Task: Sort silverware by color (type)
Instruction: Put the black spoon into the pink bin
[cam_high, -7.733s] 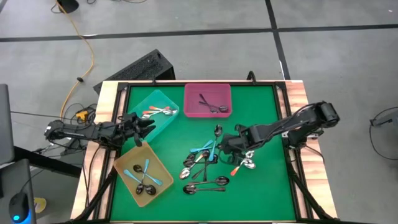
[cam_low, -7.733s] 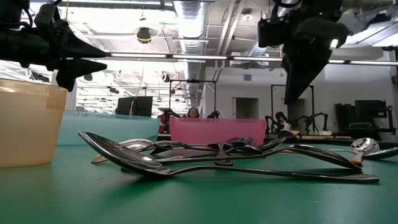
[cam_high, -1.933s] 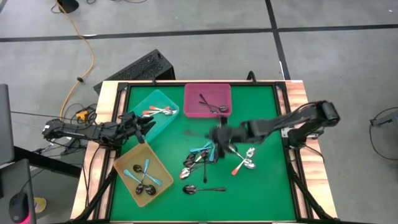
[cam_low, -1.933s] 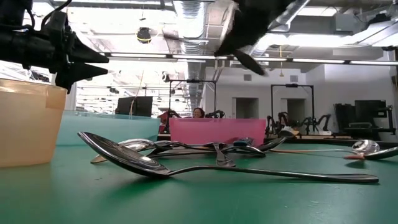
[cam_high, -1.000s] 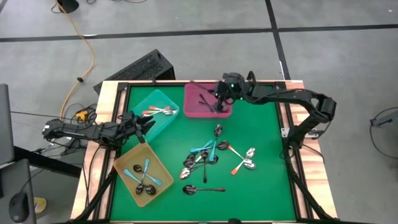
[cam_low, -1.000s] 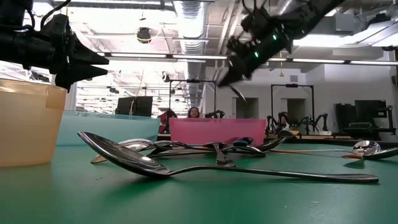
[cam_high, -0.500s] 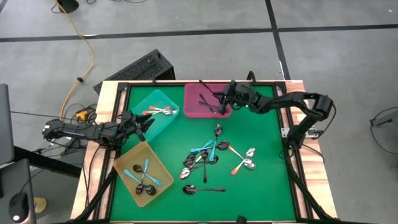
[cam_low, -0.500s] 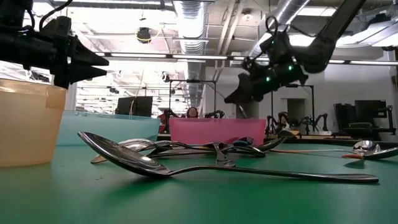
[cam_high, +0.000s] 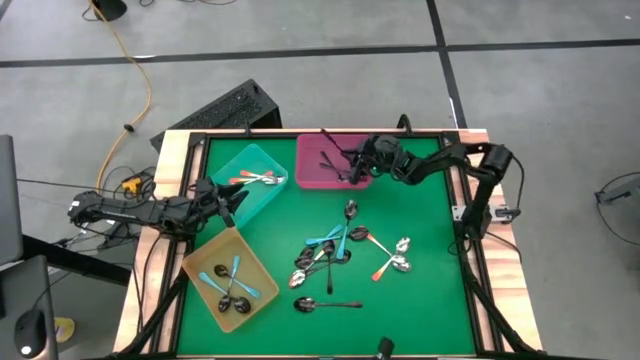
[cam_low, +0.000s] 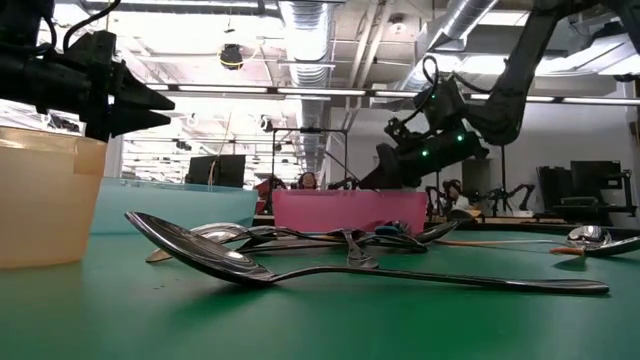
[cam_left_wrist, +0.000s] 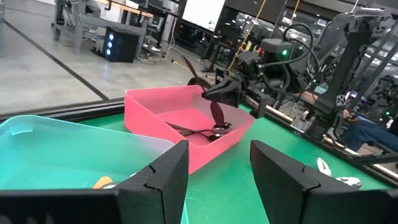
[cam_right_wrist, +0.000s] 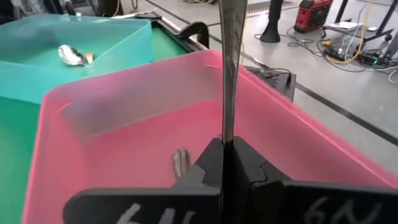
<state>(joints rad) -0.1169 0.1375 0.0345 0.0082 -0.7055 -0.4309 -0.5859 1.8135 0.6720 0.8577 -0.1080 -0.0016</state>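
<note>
Pinching a dark metal spoon between closed fingers, the right gripper hangs at the three o'clock rim of the pink tray, at about twelve o'clock on the green table. In the right wrist view the thin handle stands straight up out of the jaws, gripped low on its shaft, with the tray's floor directly beyond. The left wrist view shows the spoon's bowl dangling just above the dark spoons already lying in that tray.

Judging by its look, the spoon is light, rigid and slick polished metal; a narrow handle like this can pivot or slide in the pads, so a hold near mid-handle seems safest.

Further out, at the table's centre, the remaining pile of spoons lies tangled, light blue, orange-red and dark handles crossing one another. Picking one by a free handle end should avoid dragging its neighbours.

At nine o'clock the left gripper waits with fingers apart between the teal tray and the yellow tray.
</note>
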